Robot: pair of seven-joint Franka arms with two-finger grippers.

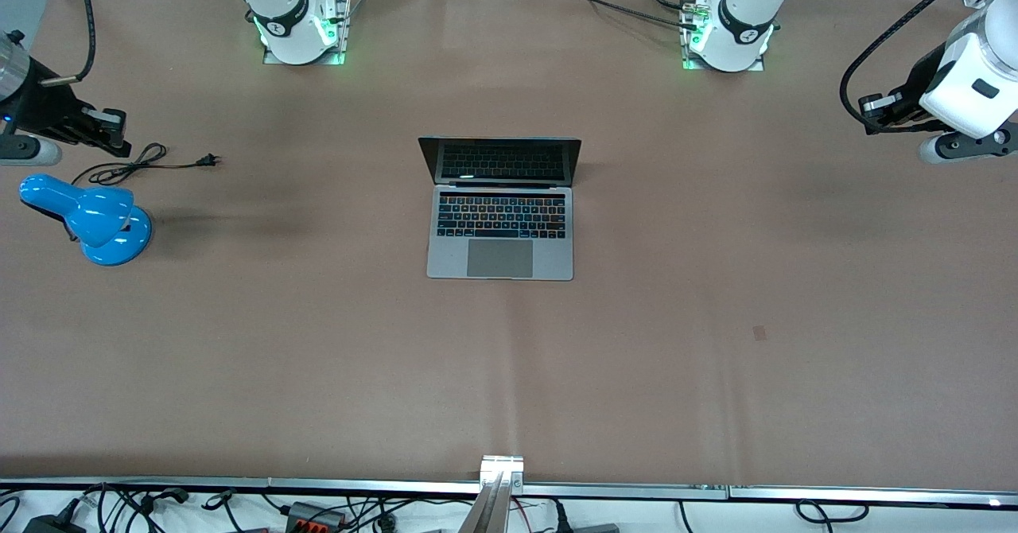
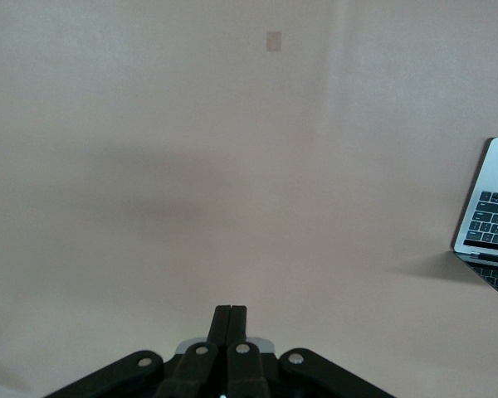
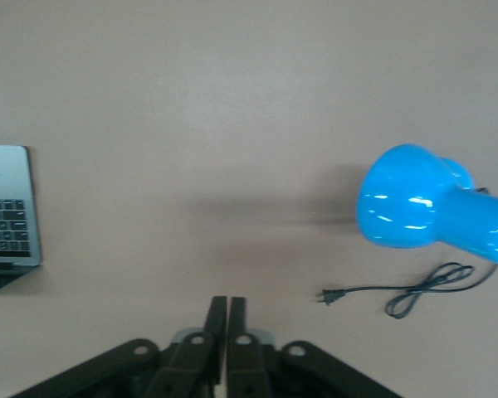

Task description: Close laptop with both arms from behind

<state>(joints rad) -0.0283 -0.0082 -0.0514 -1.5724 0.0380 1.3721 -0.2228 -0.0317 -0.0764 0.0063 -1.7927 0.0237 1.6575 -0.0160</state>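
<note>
The silver-grey laptop (image 1: pixel 500 231) stands open in the middle of the table, its dark screen upright and facing the front camera. One corner of it shows in the left wrist view (image 2: pixel 491 214) and in the right wrist view (image 3: pixel 8 207). My left gripper (image 1: pixel 873 108) hangs above the table at the left arm's end, shut and empty (image 2: pixel 231 313). My right gripper (image 1: pixel 111 131) hangs above the table at the right arm's end, between the lamp and the laptop, shut and empty (image 3: pixel 226 305). Both are well apart from the laptop.
A blue desk lamp (image 1: pixel 91 219) stands at the right arm's end of the table, also in the right wrist view (image 3: pixel 427 203). Its black cord and plug (image 1: pixel 151 163) lie beside it. A small dark patch (image 1: pixel 759 332) marks the brown table cover.
</note>
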